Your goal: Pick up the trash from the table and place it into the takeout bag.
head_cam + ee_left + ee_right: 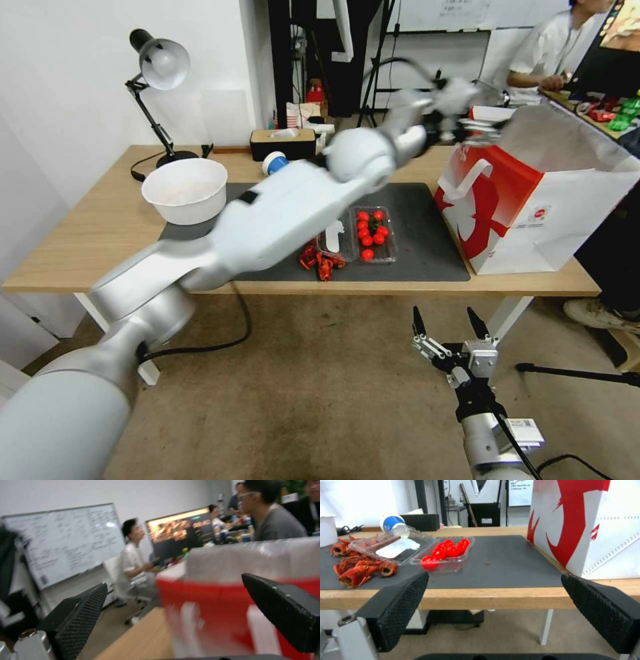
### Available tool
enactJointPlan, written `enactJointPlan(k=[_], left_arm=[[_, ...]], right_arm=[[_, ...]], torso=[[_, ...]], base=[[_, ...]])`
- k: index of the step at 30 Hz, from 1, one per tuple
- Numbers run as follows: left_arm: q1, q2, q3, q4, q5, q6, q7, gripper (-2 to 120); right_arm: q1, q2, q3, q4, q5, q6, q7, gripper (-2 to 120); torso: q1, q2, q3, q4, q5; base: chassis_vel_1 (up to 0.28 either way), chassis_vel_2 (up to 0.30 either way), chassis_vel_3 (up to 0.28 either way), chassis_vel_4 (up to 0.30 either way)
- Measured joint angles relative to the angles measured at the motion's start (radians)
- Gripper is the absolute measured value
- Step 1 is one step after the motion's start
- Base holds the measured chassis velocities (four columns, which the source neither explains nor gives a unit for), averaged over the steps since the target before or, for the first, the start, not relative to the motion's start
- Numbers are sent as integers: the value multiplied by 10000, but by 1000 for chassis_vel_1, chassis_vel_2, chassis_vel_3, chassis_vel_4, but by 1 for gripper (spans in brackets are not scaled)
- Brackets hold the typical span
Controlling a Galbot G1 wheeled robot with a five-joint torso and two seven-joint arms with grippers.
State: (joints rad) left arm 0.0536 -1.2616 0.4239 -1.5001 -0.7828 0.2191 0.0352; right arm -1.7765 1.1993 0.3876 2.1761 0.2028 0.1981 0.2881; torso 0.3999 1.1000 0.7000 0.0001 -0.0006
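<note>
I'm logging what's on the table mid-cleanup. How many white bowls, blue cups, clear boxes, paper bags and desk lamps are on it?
white bowl: 1
blue cup: 1
clear box: 1
paper bag: 1
desk lamp: 1
Total: 5

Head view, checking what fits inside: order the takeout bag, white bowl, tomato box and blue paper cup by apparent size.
1. takeout bag
2. white bowl
3. tomato box
4. blue paper cup, though it sits farther back
</note>
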Motion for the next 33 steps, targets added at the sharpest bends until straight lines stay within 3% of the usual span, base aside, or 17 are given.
enactJointPlan(k=[1,4,5,8,10,11,13,14,16,17,18,20,21,24,25,29,33], left_arm=[[0,0,0,0,0,0,0,100],[1755,1490,-1009,-1331,305,69,-214,100],[1755,1490,-1009,-1331,305,69,-214,100],[3002,2132,-1819,-2296,593,88,-418,100],[4795,2730,-2875,-3322,1074,24,-904,100],[4795,2730,-2875,-3322,1074,24,-904,100],[6725,3271,-4141,-4131,1637,-187,-1120,100],[6725,3271,-4141,-4131,1637,-187,-1120,100],[8809,3603,-5531,-4880,2289,-771,-1325,100],[9564,3589,-5949,-5059,2506,-1037,-1403,100],[9564,3589,-5949,-5059,2506,-1037,-1403,100],[12013,3020,-7485,-5402,3231,-1906,-1497,100],[12013,3020,-7485,-5402,3231,-1906,-1497,100],[14208,2284,-8678,-5509,4056,-2961,-1538,100],[14208,2284,-8678,-5509,4056,-2961,-1538,100],[15956,1462,-9506,-5507,4598,-4215,-1700,100],[16296,1104,-9577,-5295,4793,-4703,-1754,100]], right_arm=[[0,0,0,0,0,0,0,100],[-82,-89,-7,72,9,0,-1,100],[-82,-89,-7,72,9,0,-1,100],[-190,-116,-5,204,9,0,-7,100],[-239,-164,-20,286,0,0,-12,100],[-239,-164,-20,286,0,0,-12,100],[-266,-215,-76,368,-23,0,-16,100],[-266,-215,-76,368,-23,0,-16,100],[-453,-221,-95,494,-80,16,-38,100],[-509,-225,-97,519,-97,38,-47,100],[-509,-225,-97,519,-97,38,-47,100],[-511,-283,-107,528,-117,43,-55,100],[-511,-283,-107,528,-117,43,-55,100],[-511,-294,-108,550,-122,44,-58,100],[-511,-294,-108,550,-122,44,-58,100],[-360,-274,-131,460,-123,47,-60,100],[-238,-278,-154,309,-114,50,-64,100]], torso=[[0,0,0,0,0],[1,-1,1,5,-3],[1,-1,1,5,-3],[1,0,-1,0,0],[0,-1,-2,-7,1],[0,-1,-2,-7,1],[0,-1,0,0,-1],[0,-1,0,0,-1],[0,0,-2,0,10],[-1,0,-3,-1,1],[-1,0,-3,-1,1],[-1,1,-3,1,5],[-1,1,-3,1,5],[-1,1,-2,1,5],[-1,1,-2,1,5],[-2,1,-2,-2,7],[-1,1,-1,-1,8]], base=[[0,0,0,0],[0,0,0,0],[0,0,0,0],[0,0,0,0],[0,0,0,0],[0,0,0,0],[0,0,0,0],[0,0,0,0],[0,0,0,0],[0,0,0,0],[0,0,0,0],[0,0,0,0],[0,0,0,0],[0,0,0,0],[0,0,0,0],[0,0,0,0],[0,0,0,0]])
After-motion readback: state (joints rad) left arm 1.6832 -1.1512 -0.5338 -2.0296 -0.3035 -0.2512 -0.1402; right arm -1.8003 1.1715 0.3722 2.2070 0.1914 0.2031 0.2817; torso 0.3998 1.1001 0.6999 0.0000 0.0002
